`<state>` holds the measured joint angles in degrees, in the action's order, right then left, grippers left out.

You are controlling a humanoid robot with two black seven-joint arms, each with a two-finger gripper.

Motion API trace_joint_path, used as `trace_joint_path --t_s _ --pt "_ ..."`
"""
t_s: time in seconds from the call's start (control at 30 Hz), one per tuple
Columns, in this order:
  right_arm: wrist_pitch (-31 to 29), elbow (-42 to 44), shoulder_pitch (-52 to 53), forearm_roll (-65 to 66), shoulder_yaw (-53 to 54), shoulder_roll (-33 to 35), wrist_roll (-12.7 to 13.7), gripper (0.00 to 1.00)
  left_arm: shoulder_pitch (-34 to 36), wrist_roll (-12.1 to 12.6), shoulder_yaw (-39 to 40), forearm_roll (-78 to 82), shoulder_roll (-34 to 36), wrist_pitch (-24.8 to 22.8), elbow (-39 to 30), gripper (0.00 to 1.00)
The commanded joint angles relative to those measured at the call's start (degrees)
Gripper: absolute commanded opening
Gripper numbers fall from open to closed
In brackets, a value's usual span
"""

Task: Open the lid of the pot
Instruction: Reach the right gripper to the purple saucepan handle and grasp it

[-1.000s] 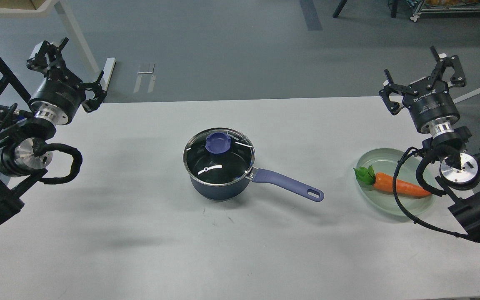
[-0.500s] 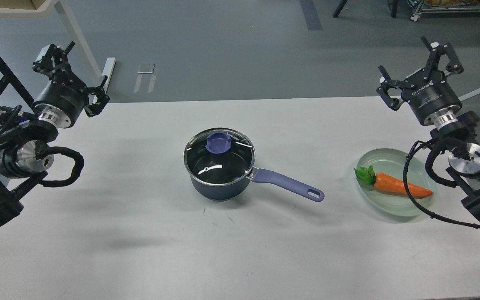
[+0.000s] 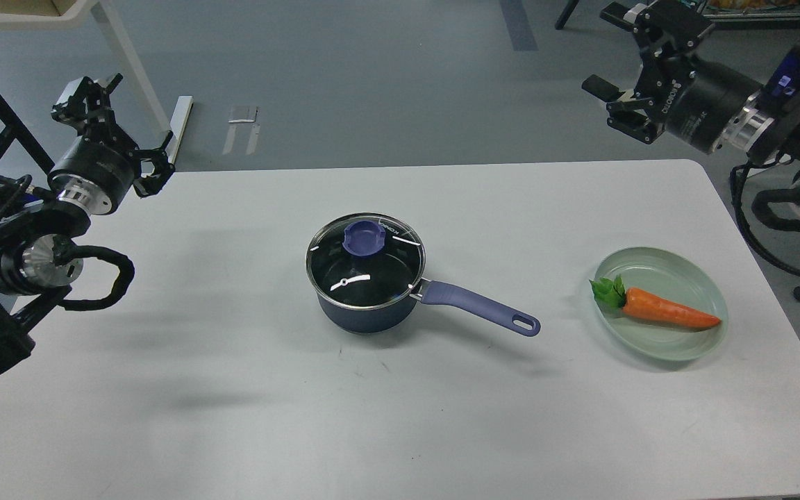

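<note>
The dark navy pot (image 3: 365, 316) stands in the middle of the white table, its long periwinkle handle (image 3: 478, 307) pointing right and toward me. The clear glass lid (image 3: 351, 274) sits flat on the pot, with its periwinkle knob (image 3: 364, 238) in the middle. My left gripper (image 3: 121, 126) is open and empty at the table's far left corner, well away from the pot. My right gripper (image 3: 617, 50) is open and empty, raised beyond the table's far right edge with its fingers pointing left.
A pale green oval plate (image 3: 664, 348) at the right holds an orange carrot (image 3: 667, 314) with green leaves. My right arm's cable loops hang beyond the table's right edge (image 3: 754, 236). White table legs and a black frame stand at the far left.
My right arm has lifted and swung back and right, off the plate's side to beyond the far right corner; the plate now shows whole. My left gripper has barely shifted. Pot and lid are unmoved.
</note>
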<state>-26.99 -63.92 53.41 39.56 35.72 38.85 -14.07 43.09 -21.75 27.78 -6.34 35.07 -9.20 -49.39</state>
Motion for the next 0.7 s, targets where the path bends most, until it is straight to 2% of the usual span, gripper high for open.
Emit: trace_joint_path --t_s 0.0,0.17,0.27,0.47,0.67 --pt "0.01 -7.16 -0.06 18.13 -0.12 0.26 0.53 1.00 0.15 0.13 0.08 -0.26 0.09 0.93 -0.10 0.99" --pt "-0.08 -19.99 -0.76 42.49 -3.71 1.40 0.45 1.00 0.15 0.13 0.00 0.09 0.79 1.03 -0.27 0.99" --pt "-0.16 -24.92 0.02 51.12 -8.28 1.40 0.45 1.00 0.15 0.30 -0.09 0.18 0.79 0.76 -0.53 0.99" --pt "0.01 -25.38 -0.32 66.85 -17.86 0.88 0.36 1.00 0.06 0.66 -0.18 0.36 1.06 0.59 -0.80 0.99" --pt "-0.08 -24.07 -2.08 69.33 -20.34 0.44 0.36 0.98 0.15 0.66 -0.09 0.36 2.46 -0.99 -0.80 0.99"
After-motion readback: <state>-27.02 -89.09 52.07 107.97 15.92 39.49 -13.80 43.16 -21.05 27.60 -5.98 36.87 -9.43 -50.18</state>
